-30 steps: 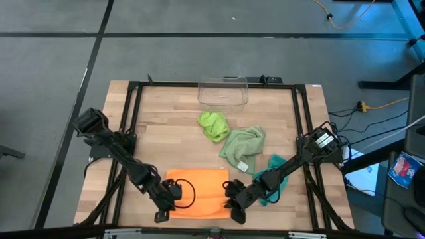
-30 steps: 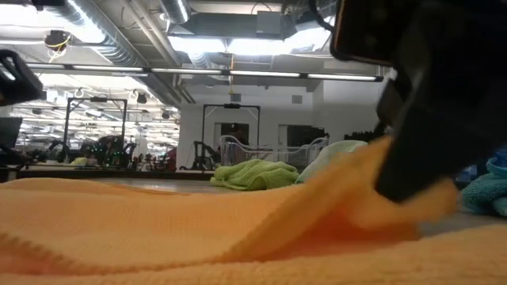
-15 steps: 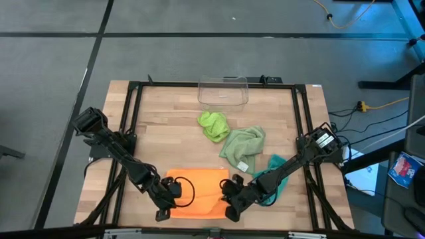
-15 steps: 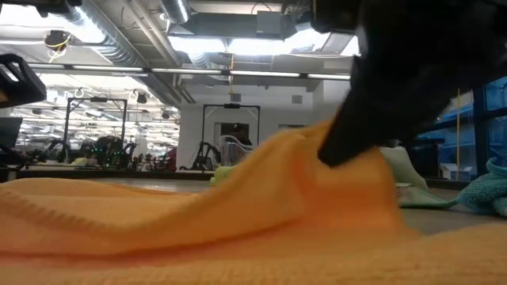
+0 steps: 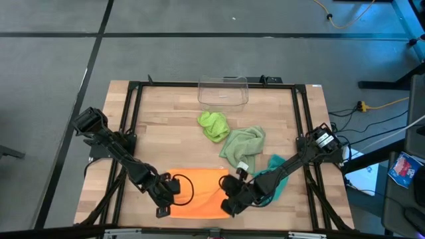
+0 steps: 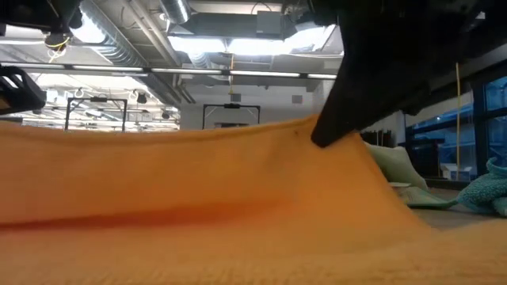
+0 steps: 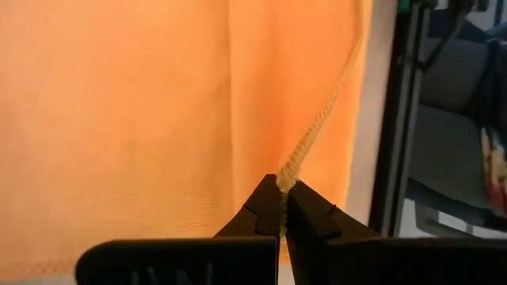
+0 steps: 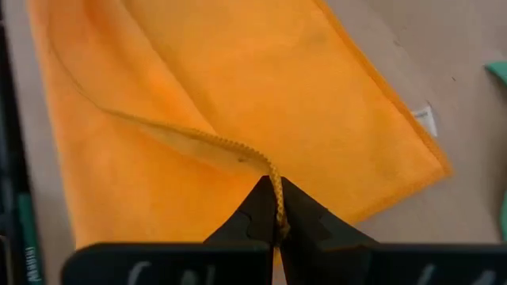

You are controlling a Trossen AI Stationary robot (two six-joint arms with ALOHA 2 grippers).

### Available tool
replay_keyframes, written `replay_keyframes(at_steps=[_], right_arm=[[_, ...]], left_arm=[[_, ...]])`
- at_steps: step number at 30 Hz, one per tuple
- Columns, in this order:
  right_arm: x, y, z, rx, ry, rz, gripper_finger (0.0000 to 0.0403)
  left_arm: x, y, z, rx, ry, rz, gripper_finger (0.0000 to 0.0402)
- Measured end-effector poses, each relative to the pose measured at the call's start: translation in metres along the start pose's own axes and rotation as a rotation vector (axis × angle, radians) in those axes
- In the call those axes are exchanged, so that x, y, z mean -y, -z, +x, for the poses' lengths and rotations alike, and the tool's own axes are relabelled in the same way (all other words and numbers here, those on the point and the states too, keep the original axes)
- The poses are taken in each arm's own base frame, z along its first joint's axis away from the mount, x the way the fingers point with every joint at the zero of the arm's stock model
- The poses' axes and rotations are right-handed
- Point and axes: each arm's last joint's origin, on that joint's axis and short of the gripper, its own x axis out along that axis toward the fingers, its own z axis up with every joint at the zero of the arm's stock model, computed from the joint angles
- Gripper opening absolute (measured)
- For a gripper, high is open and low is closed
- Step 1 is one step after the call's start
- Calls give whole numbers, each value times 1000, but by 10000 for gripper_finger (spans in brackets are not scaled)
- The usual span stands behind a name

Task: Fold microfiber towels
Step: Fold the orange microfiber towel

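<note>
At the table's near edge, the orange towel [image 5: 199,194] lies spread on the wood, and both grippers have hold of it. The left gripper [image 5: 165,207] sits at the towel's near-left corner, its fingers pinched tight on the stitched hem; the left wrist view shows that hem rising straight into the closed jaws, with the black table frame [image 7: 400,119] just beside the cloth. The right gripper [image 5: 229,206] is at the towel's near-right corner, likewise clamped on the hem, and the right wrist view shows the edge lifted in a thin ridge above the flat cloth below, with a small white tag [image 8: 425,120] at the towel's far side. In the low view the raised orange cloth fills nearly the whole width and blocks most of what lies behind it on the table.

Just beside the right arm, toward the table's right edge, the teal towel [image 5: 275,179] lies crumpled, partly under that arm. A little farther in, the pale sage green towel [image 5: 243,147] lies rumpled near the table's middle, its white tag at its near corner, close to the orange towel's far-right corner. Beyond it the lime green towel [image 5: 213,125] is bunched in a small heap. At the far edge, well apart from the grippers, stands the clear plastic bin [image 5: 222,91].
</note>
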Motion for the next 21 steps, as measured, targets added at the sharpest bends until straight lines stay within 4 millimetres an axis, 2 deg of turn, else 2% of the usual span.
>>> replay_keyframes(at_steps=[9, 17, 21], right_arm=[[7, -8, 6, -2, 16, 24, 10], [9, -10, 7, -2, 19, 29, 10], [9, -10, 7, -2, 19, 29, 10]], left_arm=[[-2, 0, -4, 11, -23, -22, 0], [-2, -5, -30, 91, -15, -52, 0], [-8, -3, -40, 93, -71, -77, 0]])
